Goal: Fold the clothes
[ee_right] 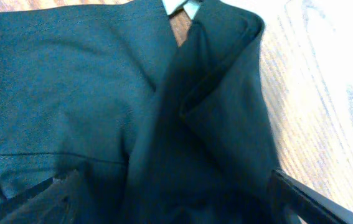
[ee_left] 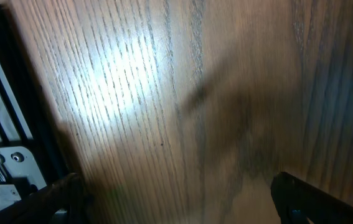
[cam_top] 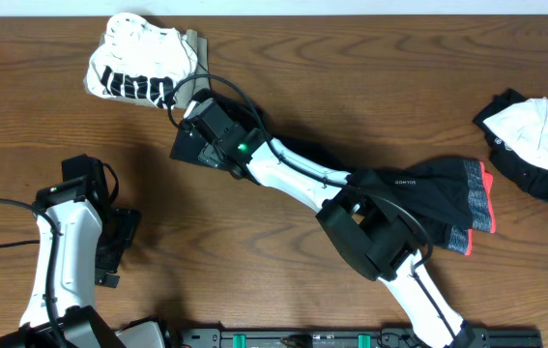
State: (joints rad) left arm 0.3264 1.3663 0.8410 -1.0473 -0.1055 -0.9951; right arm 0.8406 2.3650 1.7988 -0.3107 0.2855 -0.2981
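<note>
Your right hand, spread wide and empty, hangs right over the long black soft-fabric trousers: light, limp, likely to slump. Pinch the folded edge between its fingers. Your left hand is likewise spread and empty.

The surface is brown wood with a bold, wavy grain and darker streaks running across it. Along its near edge lies a black rail carrying small green clips (only a few show clearly). In the left wrist view, glare brightens the wood, and a silver bracket with screws sits beside black bars.
</note>
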